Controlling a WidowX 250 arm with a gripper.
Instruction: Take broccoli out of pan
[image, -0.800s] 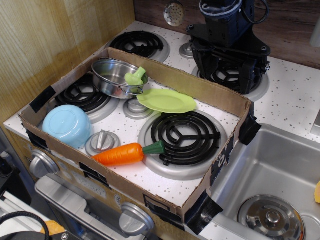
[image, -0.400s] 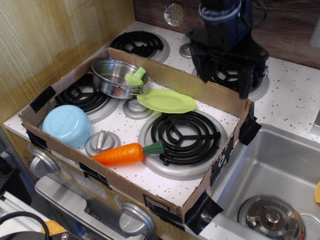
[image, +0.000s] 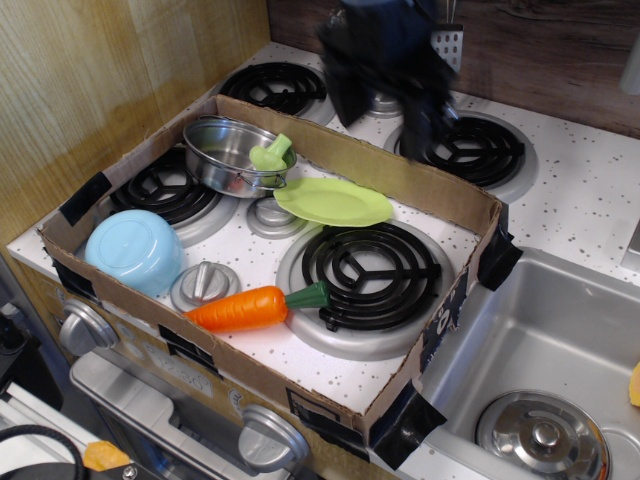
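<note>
Wood panelling backs a toy stove set into the counter (image: 590, 200), with a low cardboard box (image: 400, 185) framing the front burners. Inside the box, the pan (image: 225, 152) sits on the far-left burner, and the broccoli (image: 271, 153) rests at its right edge, stem tilted up over the rim, just above the lime-green plate (image: 333, 202) lying beside the pan. A blue bowl (image: 134, 250) and a carrot (image: 255, 307) lie nearer the front, well apart from it. The claw (image: 385, 85) hangs above the back burners, up and to the right of the pan, blurred by motion; its dark fingers appear spread, with nothing between them, though the blur leaves this uncertain. The broccoli looks like hollow, hard plastic: probably very light, stiff and somewhat slick, so it should not deform but could pop out of a pinch. The lumpy head or the raised stem seems the best place to take hold, closing from above without nudging the light pan, which would likely slide.
</note>
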